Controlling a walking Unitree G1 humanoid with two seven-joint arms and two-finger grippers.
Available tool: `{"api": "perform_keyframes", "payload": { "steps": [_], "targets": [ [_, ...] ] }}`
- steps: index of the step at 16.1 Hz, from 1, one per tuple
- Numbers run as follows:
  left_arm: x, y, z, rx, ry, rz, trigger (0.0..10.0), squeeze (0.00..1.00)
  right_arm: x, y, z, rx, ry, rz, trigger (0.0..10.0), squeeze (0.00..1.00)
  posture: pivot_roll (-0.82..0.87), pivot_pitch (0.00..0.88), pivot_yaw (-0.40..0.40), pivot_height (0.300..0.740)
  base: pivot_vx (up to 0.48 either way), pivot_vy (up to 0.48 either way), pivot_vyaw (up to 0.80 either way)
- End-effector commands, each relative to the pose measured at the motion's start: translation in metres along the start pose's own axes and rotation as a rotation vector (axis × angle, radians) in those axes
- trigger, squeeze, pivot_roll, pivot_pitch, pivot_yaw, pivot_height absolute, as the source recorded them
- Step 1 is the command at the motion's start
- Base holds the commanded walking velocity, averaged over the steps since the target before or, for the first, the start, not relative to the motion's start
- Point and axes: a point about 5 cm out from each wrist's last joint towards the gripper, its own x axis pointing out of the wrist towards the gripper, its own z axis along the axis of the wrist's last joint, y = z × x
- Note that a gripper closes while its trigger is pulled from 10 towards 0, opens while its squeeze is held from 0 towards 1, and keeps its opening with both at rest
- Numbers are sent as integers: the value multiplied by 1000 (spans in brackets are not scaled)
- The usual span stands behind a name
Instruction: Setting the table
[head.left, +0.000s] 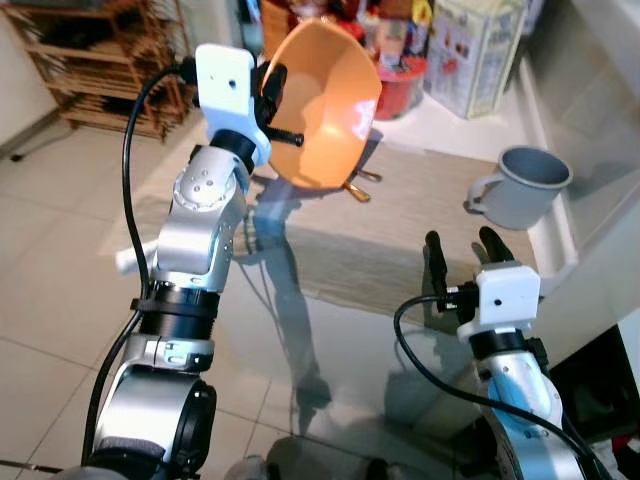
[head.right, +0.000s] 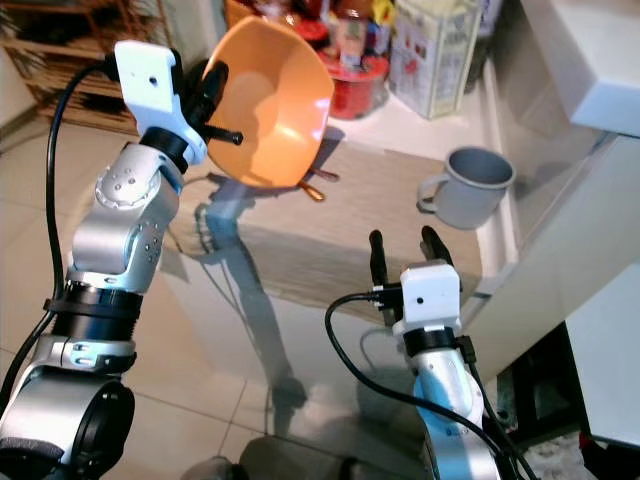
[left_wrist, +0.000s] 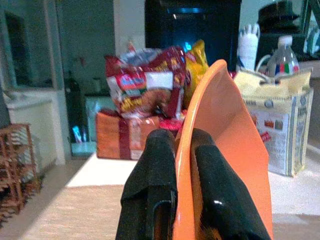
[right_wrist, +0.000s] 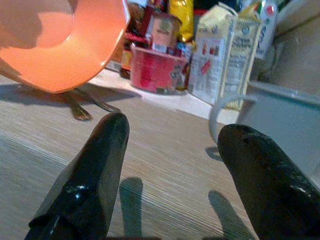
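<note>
My left gripper (head.left: 272, 92) is shut on the rim of an orange bowl (head.left: 322, 105), holding it tilted in the air above the beige placemat (head.left: 420, 215). One finger lies inside the rim and one outside, as the left wrist view shows on the bowl (left_wrist: 222, 150). Under the bowl, cutlery (head.left: 358, 187) lies on the mat. A grey mug (head.left: 520, 185) stands at the mat's right end. My right gripper (head.left: 462, 250) is open, low over the mat's near edge, pointing past the mug's left side.
Food packets, a red tub (head.left: 400, 85) and a printed carton (head.left: 475, 50) crowd the table's far side. A white ledge (head.right: 590, 60) runs along the right. A wicker shelf (head.left: 95, 60) stands on the tiled floor at left.
</note>
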Motion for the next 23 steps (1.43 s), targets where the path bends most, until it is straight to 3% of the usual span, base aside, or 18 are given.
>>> {"api": "perform_keyframes", "payload": {
  "steps": [1,9,23],
  "targets": [
    [6,0,16,-5,-62,-16,0,0,-1,-2,3,-9,-8,-7,10000,0,-2,0,21,740,0,0,0],
    [9,-2,17,-22,-68,-40,0,0,-2,-2,1,-10,5,-7,10000,0,-5,0,23,740,0,0,0],
    [10,-4,19,-36,-82,-62,0,0,-3,-3,0,-15,9,-10,10000,0,-9,0,25,740,-302,0,0]
  ]
}}
